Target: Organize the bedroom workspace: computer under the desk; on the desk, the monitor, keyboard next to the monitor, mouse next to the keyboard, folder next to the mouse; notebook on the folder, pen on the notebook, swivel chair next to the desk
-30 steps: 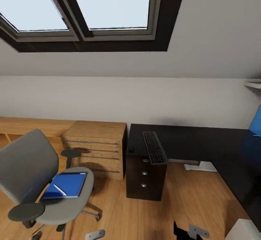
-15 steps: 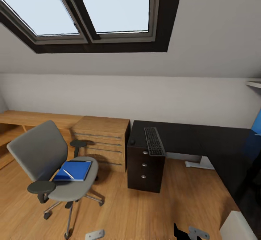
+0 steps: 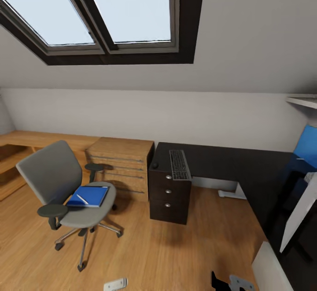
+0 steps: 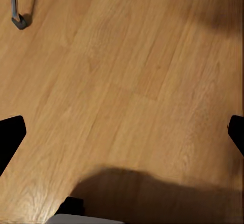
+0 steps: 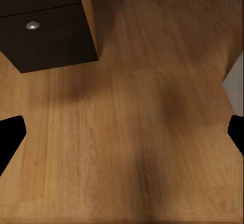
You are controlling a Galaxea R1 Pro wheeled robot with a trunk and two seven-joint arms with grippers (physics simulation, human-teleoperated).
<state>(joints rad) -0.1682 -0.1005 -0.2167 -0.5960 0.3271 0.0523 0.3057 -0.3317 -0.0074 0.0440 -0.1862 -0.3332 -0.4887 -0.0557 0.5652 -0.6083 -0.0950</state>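
Both grippers, left [image 4: 122, 135] and right [image 5: 122, 135], are hanging wide, empty; folder [image 3: 88, 195] is lying on swivel chair [image 3: 57, 185], lower left.

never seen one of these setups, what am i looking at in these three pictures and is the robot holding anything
These are simulator renders from one wheeled, two-armed robot in a bedroom. The large picture comes from its head camera: a grey swivel chair carries a blue folder with a white pen on top. To the right, the black desk holds a keyboard and a small mouse above its drawer unit. The other two pictures come from cameras on each wrist, looking down at the wooden floor. The left claw and right claw each show dark fingertips at the picture edges, spread wide with nothing between them, so nothing is held.
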